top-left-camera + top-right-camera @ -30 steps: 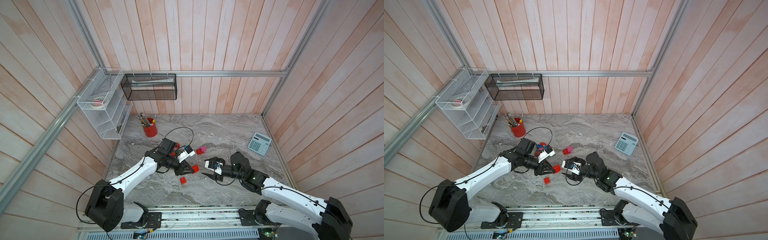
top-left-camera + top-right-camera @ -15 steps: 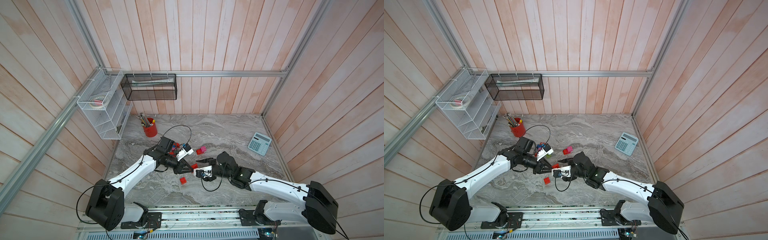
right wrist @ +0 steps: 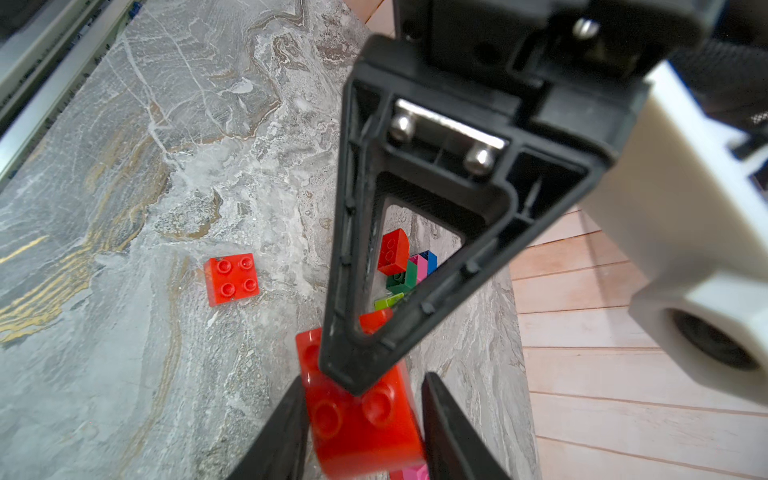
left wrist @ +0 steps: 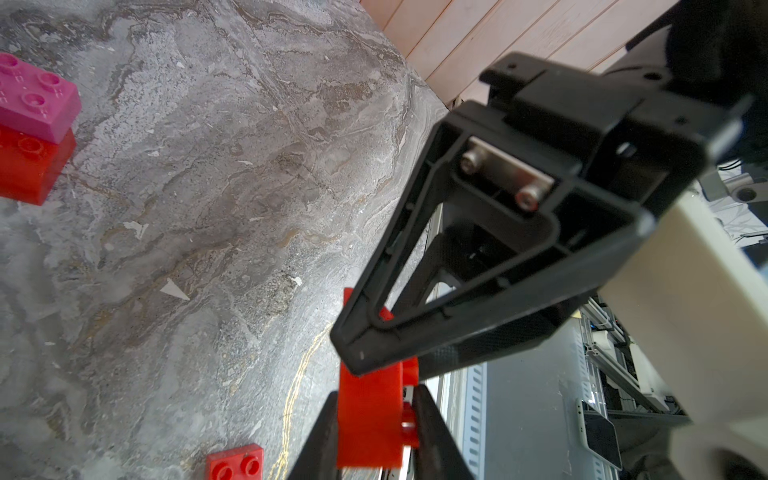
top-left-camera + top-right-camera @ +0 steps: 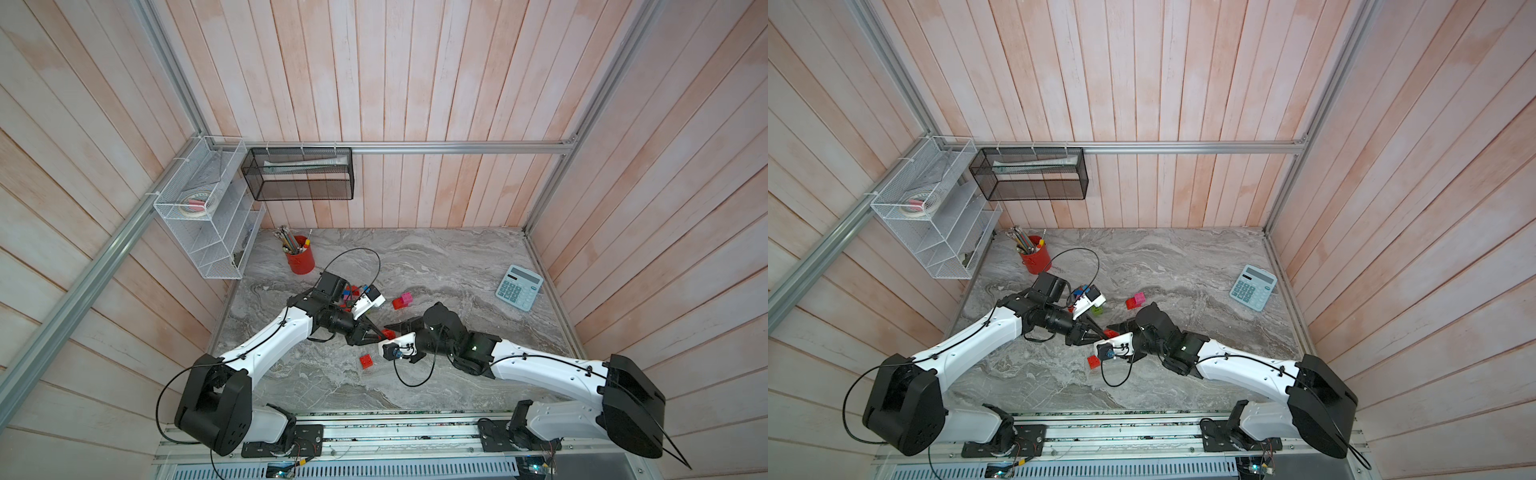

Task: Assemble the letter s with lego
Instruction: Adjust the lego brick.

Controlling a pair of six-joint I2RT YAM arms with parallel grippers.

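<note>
Spare lego bricks point(image 5: 350, 293) lie clustered on the counter point(image 5: 436, 266) beside the left arm point(image 5: 270, 345). The left end effector point(image 4: 376, 395) is clamped on 1 red brick point(image 5: 389, 333), held near mid-counter. The right end effector point(image 3: 365, 399) is closing on the same brick from the opposite side. The brick should be light, rigid and smooth: take hold on 2 flat side walls, leaving studs and underside free.
</note>
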